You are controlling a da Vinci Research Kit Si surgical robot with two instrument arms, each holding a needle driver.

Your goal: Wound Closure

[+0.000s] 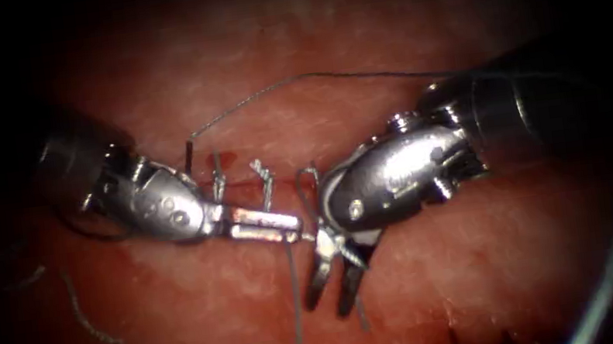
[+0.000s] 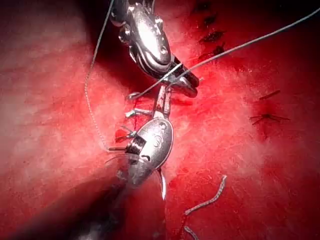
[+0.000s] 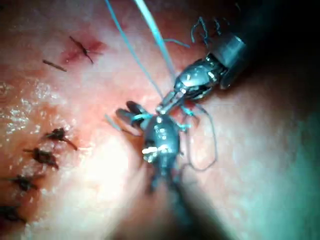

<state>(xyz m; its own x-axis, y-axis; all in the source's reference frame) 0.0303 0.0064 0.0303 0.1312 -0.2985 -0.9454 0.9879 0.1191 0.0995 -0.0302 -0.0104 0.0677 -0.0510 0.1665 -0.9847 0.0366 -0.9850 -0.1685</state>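
I've got the left tool coming in from the left w/ jaws together, clamped on the thread right at the cut, tips nearly touching the right tool. Right tool's jaws are apart, pointing down, holding nothing. From the clamp one strand drops straight down over the tissue; another arcs up and off to the right over the right tool's shaft. Can make out the needle, partly hidden by the left tool. Stitch ends stand up along the cut betw. the two wrists, so it's tight there. Open tissue below the jaws; a cut thread end lies lower left.
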